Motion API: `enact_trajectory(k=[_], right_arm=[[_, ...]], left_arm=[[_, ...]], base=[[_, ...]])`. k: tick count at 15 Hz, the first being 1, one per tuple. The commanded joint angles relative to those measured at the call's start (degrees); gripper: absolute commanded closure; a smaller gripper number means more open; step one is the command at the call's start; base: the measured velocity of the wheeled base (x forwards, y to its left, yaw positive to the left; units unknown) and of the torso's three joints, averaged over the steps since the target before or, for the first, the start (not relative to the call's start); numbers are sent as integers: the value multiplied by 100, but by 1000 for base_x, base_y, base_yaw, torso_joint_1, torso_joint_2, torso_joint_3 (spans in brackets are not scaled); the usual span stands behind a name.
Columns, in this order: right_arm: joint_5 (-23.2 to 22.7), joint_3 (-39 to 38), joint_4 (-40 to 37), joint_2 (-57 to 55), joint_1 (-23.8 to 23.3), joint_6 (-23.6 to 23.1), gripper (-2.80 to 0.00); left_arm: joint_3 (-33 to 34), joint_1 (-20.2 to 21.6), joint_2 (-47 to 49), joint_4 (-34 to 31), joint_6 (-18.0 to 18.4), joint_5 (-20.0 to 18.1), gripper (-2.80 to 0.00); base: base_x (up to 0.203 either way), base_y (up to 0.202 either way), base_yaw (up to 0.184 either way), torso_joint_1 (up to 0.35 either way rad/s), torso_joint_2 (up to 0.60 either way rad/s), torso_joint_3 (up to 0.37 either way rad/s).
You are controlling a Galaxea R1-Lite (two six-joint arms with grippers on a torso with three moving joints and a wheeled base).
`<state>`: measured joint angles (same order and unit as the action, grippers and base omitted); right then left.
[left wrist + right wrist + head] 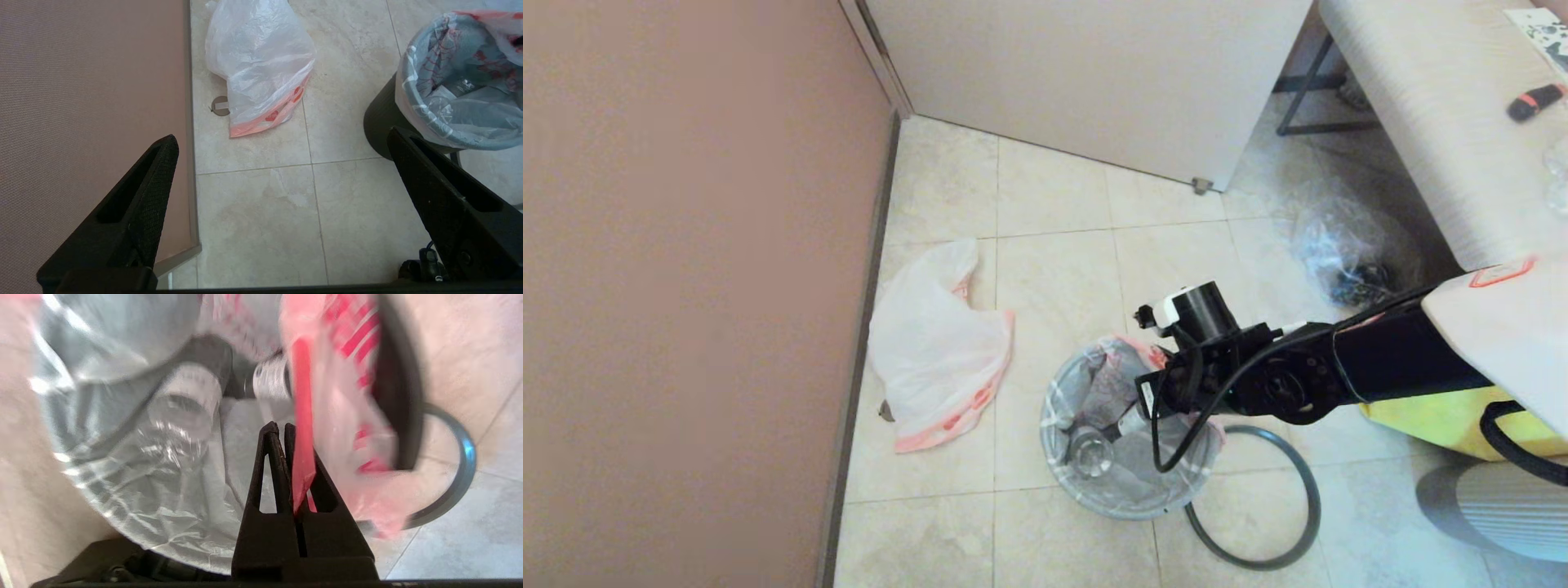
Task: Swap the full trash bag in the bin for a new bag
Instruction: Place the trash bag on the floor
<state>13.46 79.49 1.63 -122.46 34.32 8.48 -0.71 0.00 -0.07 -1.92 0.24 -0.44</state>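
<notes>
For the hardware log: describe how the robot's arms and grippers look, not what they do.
The right arm is glossy black beyond a white shell edged in orange-red, with black cables looping beneath the wrist and a black cylinder with a white cap on top. The right gripper and the left gripper each have matte black, wedge-shaped fingers with hollow cut-outs.

White new bag [935,343], pink-red band; black bin [378,122]

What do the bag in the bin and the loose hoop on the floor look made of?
Full trash bag: thin translucent plastic film, glossy, crinkled, its contents showing through. Hoop: dark grey, smooth with a slight sheen, probably hard plastic, though metal can't be ruled out.
</notes>
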Motion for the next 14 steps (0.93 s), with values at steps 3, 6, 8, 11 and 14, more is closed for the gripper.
enact_trajectory(k=[3, 6, 8, 11, 14], right_arm=[[6, 48, 121, -788, 140, 31, 0], [-8, -130, 129, -1030, 332, 306, 0], [-2, -188, 137, -1216, 380, 311, 0], [6, 6, 308, -1694, 367, 310, 0], [15, -33, 400, -1447, 335, 318, 0]], left_arm=[[0, 0, 7, -1, 2, 0, -280], [0, 0, 7, -1, 2, 0, -280], [0, 0, 7, -1, 10, 0, -280], [0, 0, 7, -1, 2, 0, -280], [0, 0, 7, -1, 8, 0, -280]], base=[[0, 0, 0, 0, 0, 0], [0, 0, 0, 0, 0, 0], [0, 0, 0, 0, 0, 0], [0, 0, 0, 0, 0, 0], [0, 0, 0, 0, 0, 0]])
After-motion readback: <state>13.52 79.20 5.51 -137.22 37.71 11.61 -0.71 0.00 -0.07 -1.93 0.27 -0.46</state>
